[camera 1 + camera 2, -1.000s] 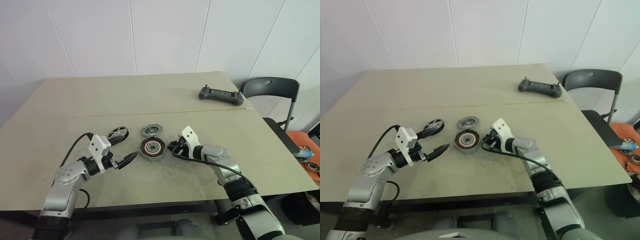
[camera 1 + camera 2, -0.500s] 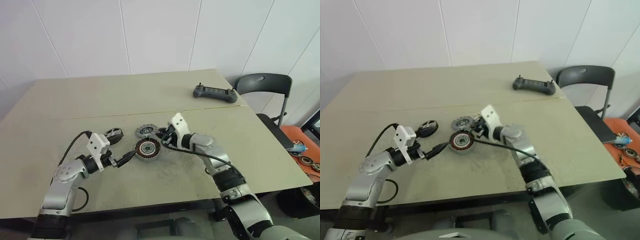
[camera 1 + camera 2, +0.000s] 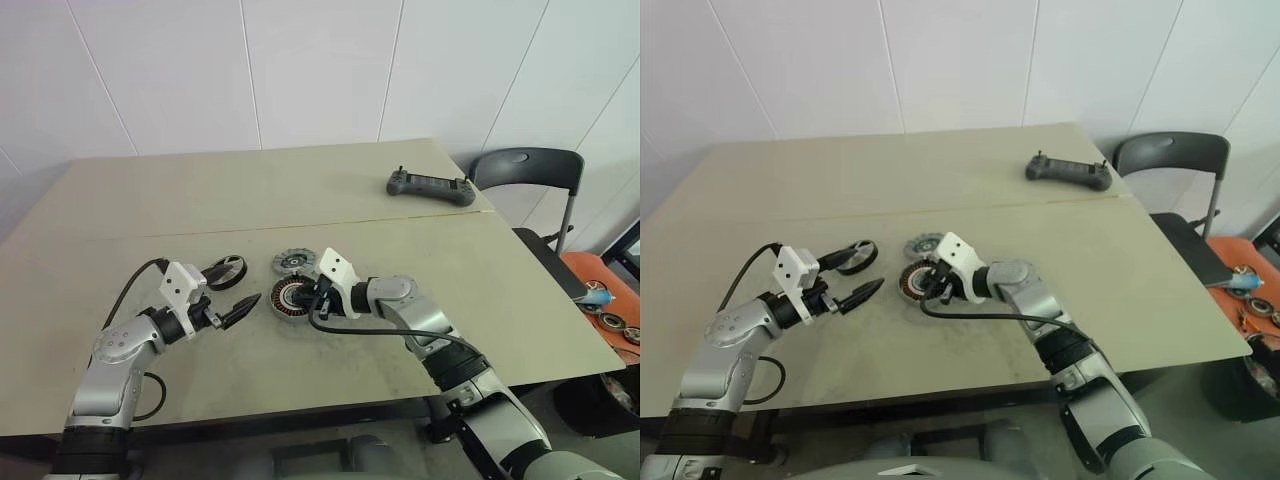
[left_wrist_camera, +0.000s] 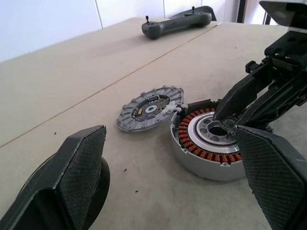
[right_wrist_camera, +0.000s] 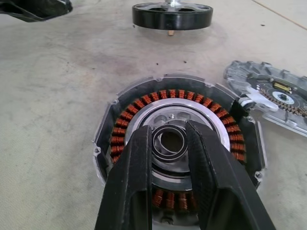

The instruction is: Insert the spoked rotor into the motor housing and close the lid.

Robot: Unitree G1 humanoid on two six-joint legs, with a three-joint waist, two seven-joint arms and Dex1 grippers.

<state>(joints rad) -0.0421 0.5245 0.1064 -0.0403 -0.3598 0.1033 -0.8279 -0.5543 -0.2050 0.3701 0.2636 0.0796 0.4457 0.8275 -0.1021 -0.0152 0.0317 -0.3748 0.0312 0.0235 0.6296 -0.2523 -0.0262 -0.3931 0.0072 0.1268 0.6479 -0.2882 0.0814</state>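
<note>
The motor housing (image 3: 290, 298), a dark-rimmed disc with copper windings around a pale centre, lies flat mid-table. Just behind it lies the lid (image 3: 296, 262), a grey disc with a notched rim. The spoked rotor (image 3: 228, 270) sits to their left. My right gripper (image 5: 169, 129) points down at the housing's centre. Its fingers stand a narrow gap apart with a small ring between them, their tips at the pale hub ring. My left gripper (image 4: 168, 191) hovers left of the housing, wide open and empty, with one finger (image 4: 72, 182) close beside the rotor.
A dark remote controller (image 3: 430, 186) lies at the far right of the table (image 3: 300, 190). A black chair (image 3: 525, 170) stands past the table's right edge, with an orange object (image 3: 600, 300) near it. A seam crosses the tabletop behind the parts.
My right gripper has swung left from the housing's right side to over its centre and tilted down. The left gripper has drawn slightly back from the housing. The camera view shifted.
</note>
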